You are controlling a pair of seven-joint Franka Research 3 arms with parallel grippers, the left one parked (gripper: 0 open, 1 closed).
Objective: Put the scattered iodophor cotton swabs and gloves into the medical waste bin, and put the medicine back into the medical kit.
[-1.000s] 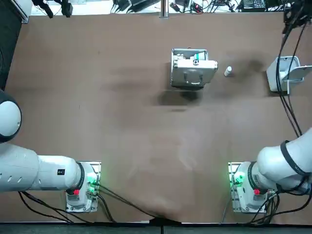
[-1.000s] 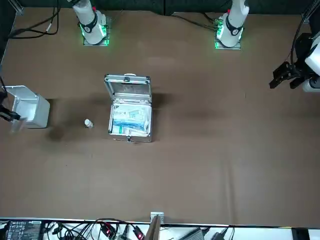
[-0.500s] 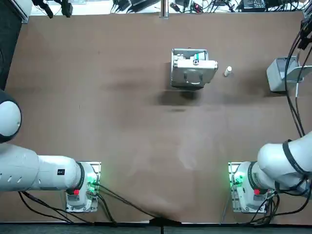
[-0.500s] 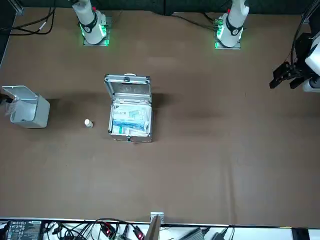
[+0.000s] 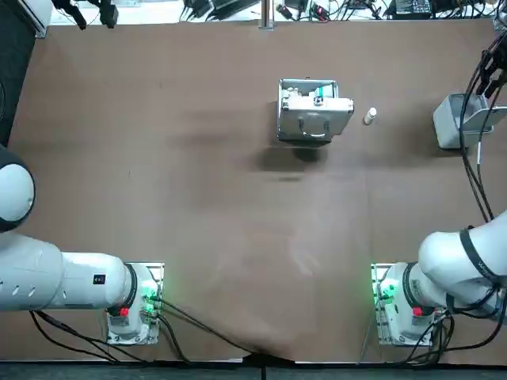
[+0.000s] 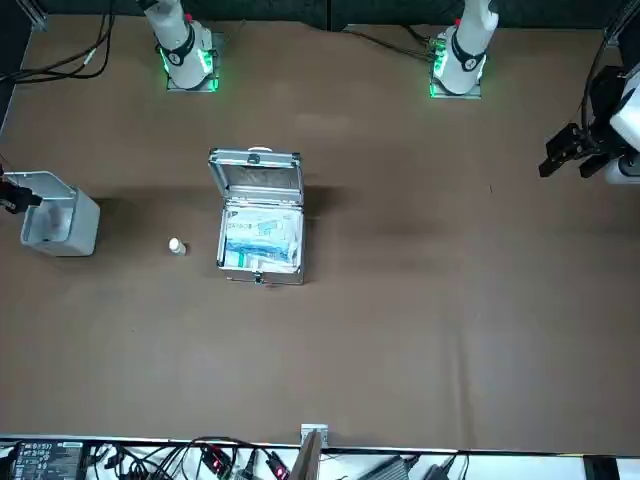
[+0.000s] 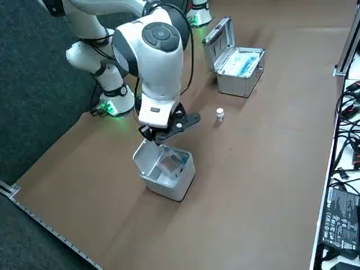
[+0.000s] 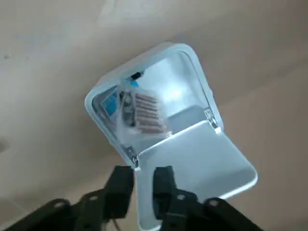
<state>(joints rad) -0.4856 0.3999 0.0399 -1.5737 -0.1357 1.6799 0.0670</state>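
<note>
The white medical waste bin (image 7: 166,169) stands at the table's right side with its lid (image 8: 202,163) swung open. Inside lies a clear packet of brown iodophor swabs (image 8: 142,113) with something blue beside it. My right gripper (image 8: 142,185) hovers just above the bin's rim (image 8: 144,62), on the lid side. Its fingers stand close together with nothing between them. In the side view the gripper (image 7: 156,135) hangs over the bin's far edge. A small white medicine bottle (image 5: 370,116) stands on the table between the bin (image 5: 455,119) and the open silver medical kit (image 5: 313,111).
The kit (image 6: 258,225) has its lid up and holds white and blue packs. The bottle (image 6: 177,246) sits a short way from the kit's side. Cables hang from my right arm near the bin. A broad stretch of brown table lies between the kit and the arm bases.
My right gripper has shifted from in front of the bin toward the table's right edge and sits by the lid. Bin, bottle and kit have not moved.
</note>
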